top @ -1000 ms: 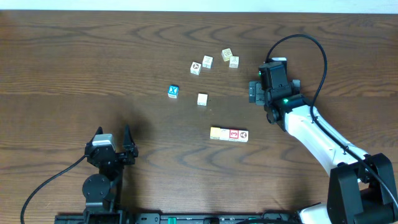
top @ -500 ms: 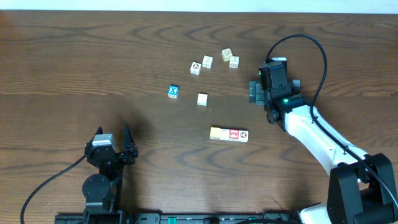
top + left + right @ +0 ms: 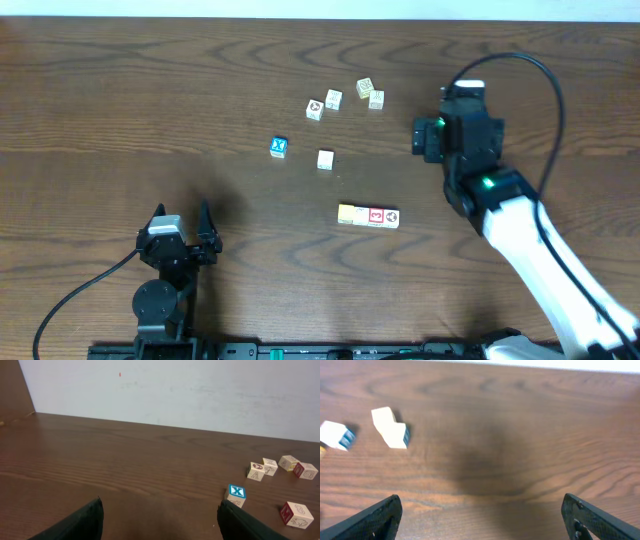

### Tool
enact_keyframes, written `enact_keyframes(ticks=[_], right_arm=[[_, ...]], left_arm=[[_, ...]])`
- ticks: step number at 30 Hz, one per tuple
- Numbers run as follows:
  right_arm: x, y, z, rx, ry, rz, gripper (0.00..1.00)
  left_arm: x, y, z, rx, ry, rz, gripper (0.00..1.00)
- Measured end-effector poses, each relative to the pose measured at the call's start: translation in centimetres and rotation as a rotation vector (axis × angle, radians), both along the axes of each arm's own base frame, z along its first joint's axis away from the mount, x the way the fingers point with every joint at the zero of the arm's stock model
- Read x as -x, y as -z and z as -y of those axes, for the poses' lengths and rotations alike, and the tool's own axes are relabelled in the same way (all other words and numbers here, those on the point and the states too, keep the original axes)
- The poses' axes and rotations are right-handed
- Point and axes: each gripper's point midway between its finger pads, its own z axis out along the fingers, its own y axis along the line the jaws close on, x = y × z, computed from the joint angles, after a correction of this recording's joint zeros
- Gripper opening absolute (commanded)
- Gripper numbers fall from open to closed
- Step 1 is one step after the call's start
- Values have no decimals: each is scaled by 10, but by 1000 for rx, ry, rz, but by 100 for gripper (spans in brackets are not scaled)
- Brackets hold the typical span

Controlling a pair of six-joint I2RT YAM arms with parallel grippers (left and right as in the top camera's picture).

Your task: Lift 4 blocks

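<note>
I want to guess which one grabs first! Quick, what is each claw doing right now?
Left claw: open, holding nothing.
Right claw: open, holding nothing.

White X on blue cube [image 3: 236, 492]

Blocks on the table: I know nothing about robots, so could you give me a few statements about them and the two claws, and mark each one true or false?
1. The four blocks in the row lie side by side, touching. True.
2. The right gripper grips a block. False: it is open and empty, off to one side of the blocks.
3. The blue-and-white cube is part of that row. False: it lies alone, well apart from the row.
4. The left gripper is open and holds nothing. True.
</note>
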Motion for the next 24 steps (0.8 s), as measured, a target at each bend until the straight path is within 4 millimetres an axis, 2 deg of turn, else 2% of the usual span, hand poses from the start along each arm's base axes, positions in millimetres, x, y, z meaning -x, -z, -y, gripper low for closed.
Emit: enact_keyframes(ticks=[3,5,16,24], right_arm=[[16,-17,6,-15,3,59,99],[28,-21,10,-20,5,82,99],[101,-10,31,-76,-8,223,99],[127,-21,47,-141,9,419,99]], left_arm=[[0,0,0,0,-1,0,73],[0,0,0,0,0,0,73],[0,0,0,0,0,0,73],[0,0,0,0,0,0,73]])
